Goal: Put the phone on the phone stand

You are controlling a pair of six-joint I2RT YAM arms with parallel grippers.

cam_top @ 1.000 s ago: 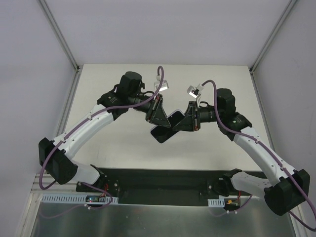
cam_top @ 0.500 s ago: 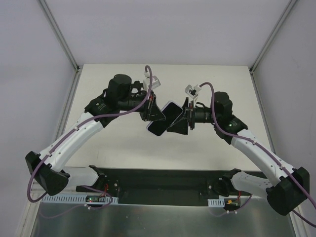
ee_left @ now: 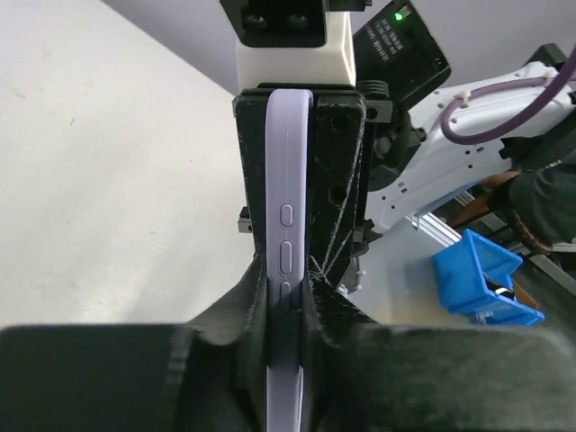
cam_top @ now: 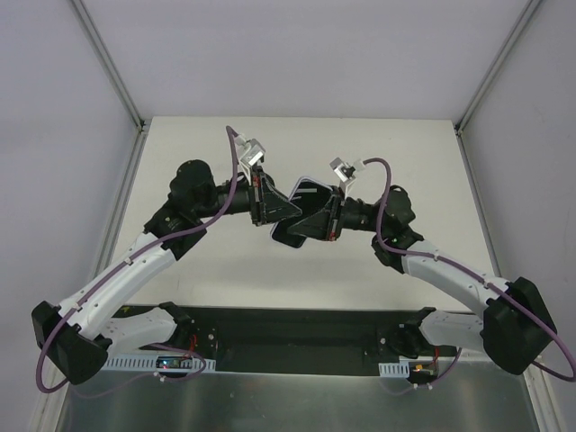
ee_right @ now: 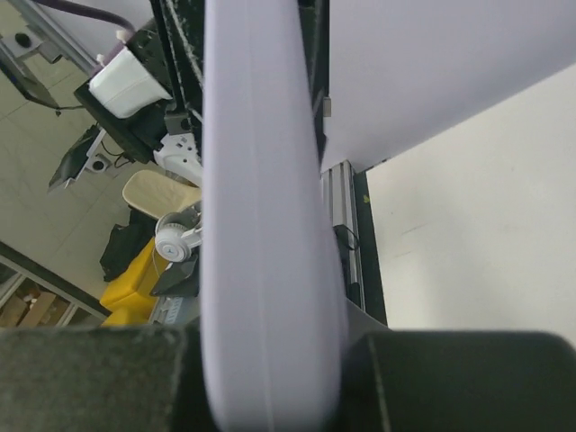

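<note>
Phone (ee_left: 288, 225) seemed to us stiff, light and slippery; left gripper (cam_top: 275, 210) and right gripper (cam_top: 317, 221) were both closed on its flat faces, where we judged grip safest.

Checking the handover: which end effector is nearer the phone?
Neither; it's a tie. The left end effector clamps the phone from its left side, the right end effector from its right, both touching it.

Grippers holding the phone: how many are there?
2. The left gripper clamps one long side of the phone, the right gripper the opposite long side, in mid-air above the table. No third is visible.
</note>
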